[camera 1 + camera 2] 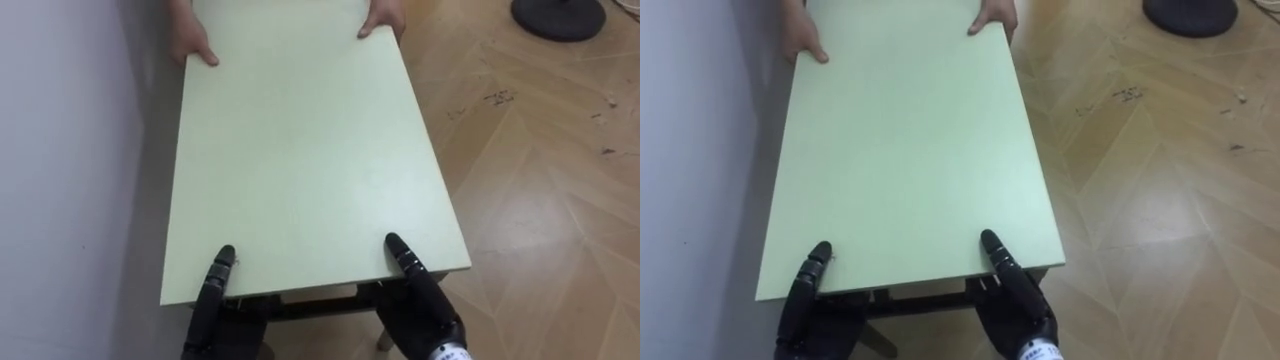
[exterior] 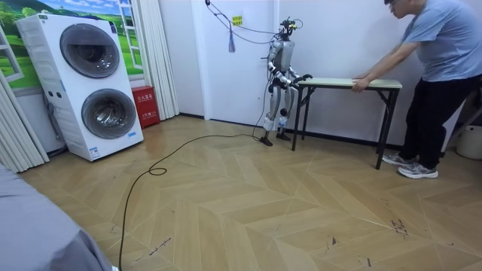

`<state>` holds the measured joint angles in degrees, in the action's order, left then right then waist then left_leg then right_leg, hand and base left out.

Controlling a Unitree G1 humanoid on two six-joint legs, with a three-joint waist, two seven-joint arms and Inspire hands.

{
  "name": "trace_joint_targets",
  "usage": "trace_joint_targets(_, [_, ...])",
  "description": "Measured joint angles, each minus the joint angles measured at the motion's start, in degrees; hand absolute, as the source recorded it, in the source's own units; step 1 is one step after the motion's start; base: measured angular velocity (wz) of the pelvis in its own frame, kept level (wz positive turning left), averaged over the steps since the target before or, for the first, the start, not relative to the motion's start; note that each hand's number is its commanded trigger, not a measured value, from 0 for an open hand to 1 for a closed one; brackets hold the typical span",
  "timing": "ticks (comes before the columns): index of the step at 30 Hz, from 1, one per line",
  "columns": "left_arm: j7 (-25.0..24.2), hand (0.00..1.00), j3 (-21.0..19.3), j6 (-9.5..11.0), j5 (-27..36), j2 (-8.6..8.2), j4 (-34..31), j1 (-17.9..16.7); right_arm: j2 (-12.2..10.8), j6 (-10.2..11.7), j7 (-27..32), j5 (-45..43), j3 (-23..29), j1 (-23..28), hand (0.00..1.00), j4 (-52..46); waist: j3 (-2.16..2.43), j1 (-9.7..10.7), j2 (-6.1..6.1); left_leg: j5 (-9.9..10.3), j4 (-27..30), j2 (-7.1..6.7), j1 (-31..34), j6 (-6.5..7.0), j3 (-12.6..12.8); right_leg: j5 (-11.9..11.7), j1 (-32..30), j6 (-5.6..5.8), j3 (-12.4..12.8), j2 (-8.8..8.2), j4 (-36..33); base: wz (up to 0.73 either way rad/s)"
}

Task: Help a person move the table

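A pale green table top [image 1: 300, 140] on dark legs stretches away from me, close along the wall on my left. My left hand [image 1: 212, 300] grips its near edge at the left corner, thumb on top and the other fingers under the board. My right hand [image 1: 420, 295] holds the near edge at the right corner the same way. Near the far end a person's two hands [image 1: 195, 48] [image 1: 382, 20] grip the long side edges. In the room view I stand at one end of the table [image 2: 350, 83] by the white wall, and the person [image 2: 437, 68] leans over the other end.
A grey wall [image 1: 60, 180] runs tight along the table's left side. Herringbone wood floor [image 1: 540, 200] lies open to the right, with a dark round base [image 1: 558, 15] at the far right. A stacked washer and dryer [image 2: 90, 83] stands across the room.
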<state>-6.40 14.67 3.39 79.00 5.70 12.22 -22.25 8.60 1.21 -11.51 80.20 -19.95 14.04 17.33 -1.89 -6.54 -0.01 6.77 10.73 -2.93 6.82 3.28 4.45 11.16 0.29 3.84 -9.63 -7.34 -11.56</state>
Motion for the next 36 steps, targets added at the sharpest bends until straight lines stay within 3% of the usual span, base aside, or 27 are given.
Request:
trace_joint_targets(2, [-1.6, 0.0, 0.2, -1.0, -6.7, 1.3, 1.7, 0.7, 0.0, -0.3, -0.2, -0.3, 0.0, 0.0, 0.58, 0.2, 0.13, 0.2, 0.12, 0.0, 0.0, -0.03, -0.1, 0.0, 0.0, 0.0, 0.2, 0.0, 0.0, 0.0, 0.0, 0.0])
trace_joint_targets(4, [-2.5, 0.0, 0.2, -2.2, -12.6, 2.0, 3.6, 2.6, -0.1, -1.4, -0.2, -1.7, 0.5, 0.0, 0.54, 0.3, 0.23, 0.5, 0.27, 0.0, 0.0, -0.02, -0.2, 0.0, 0.1, 0.0, 0.2, 0.0, 0.0, 0.01, 0.0, 0.0])
trace_joint_targets(5, [-2.8, 0.0, 0.2, -2.4, -13.6, 1.98, 4.2, 3.1, 0.0, -1.4, -0.2, -2.1, 0.7, 0.0, 0.42, 0.4, 0.28, 0.5, 0.35, 0.0, 0.0, -0.04, -0.2, 0.0, 0.1, 0.0, 0.3, 0.0, 0.1, 0.01, 0.0, 0.0])
trace_joint_targets(7, [-3.4, 0.0, 0.2, -3.3, -15.5, 1.97, 5.8, 4.1, 0.2, -1.9, -1.7, -4.4, 1.1, 0.2, 0.0, 1.5, 0.56, 0.8, 0.53, 0.0, 0.0, -0.05, -0.9, 0.0, 0.0, 0.0, 0.9, 0.0, 0.1, -0.01, 0.0, 0.0])
trace_joint_targets(14, [-5.5, 0.0, 0.1, -5.8, -16.3, 1.97, 6.2, 4.7, 2.7, -4.2, -6.8, -9.0, 1.1, 0.4, 0.0, 2.1, 0.94, 1.7, 0.49, 0.0, -0.1, 0.26, -1.5, -0.16, 0.4, 0.0, 1.1, 0.0, 0.2, 0.2, 0.0, -0.07])
trace_joint_targets(21, [-7.3, 0.0, 0.3, -7.8, -19.4, 1.92, 7.1, 5.0, 2.4, -5.2, -13.0, -10.2, 1.6, 0.2, 0.0, 1.4, 1.55, 2.0, -0.3, -0.2, 0.1, 0.52, -2.6, -0.43, 0.2, 0.0, 1.9, -0.06, 0.1, 0.47, -0.1, -0.02])
trace_joint_targets(24, [-8.4, 0.0, 0.8, -8.0, -20.1, 2.15, 7.1, 5.0, 2.4, -6.3, -13.5, -10.4, 2.1, 0.2, 0.0, 1.5, 1.54, 2.3, -0.29, -0.2, 0.0, 0.51, -2.4, -0.42, 0.2, -0.1, 1.9, -0.24, 0.0, 0.46, -0.1, 0.0])
trace_joint_targets(33, [-9.6, 0.0, 1.3, -8.1, -20.2, 3.05, 7.1, 5.1, 2.6, -6.3, -15.0, -12.4, 2.1, 0.1, 0.0, 1.5, 1.38, 3.2, -0.2, -0.2, 0.1, 0.54, -2.2, -0.41, 0.5, -0.2, 1.9, -0.34, 0.1, 0.5, 0.0, 0.0])
trace_joint_targets(36, [-9.7, 0.0, 1.3, -8.0, -25.1, 3.47, 7.1, 5.6, 2.8, -6.2, -15.0, -14.3, 2.1, -0.3, 0.0, 1.6, 1.19, 3.3, -0.21, -0.2, 0.1, 0.54, -2.2, -0.42, 0.7, -0.2, 2.1, -0.33, 0.1, 0.51, 0.0, 0.0])
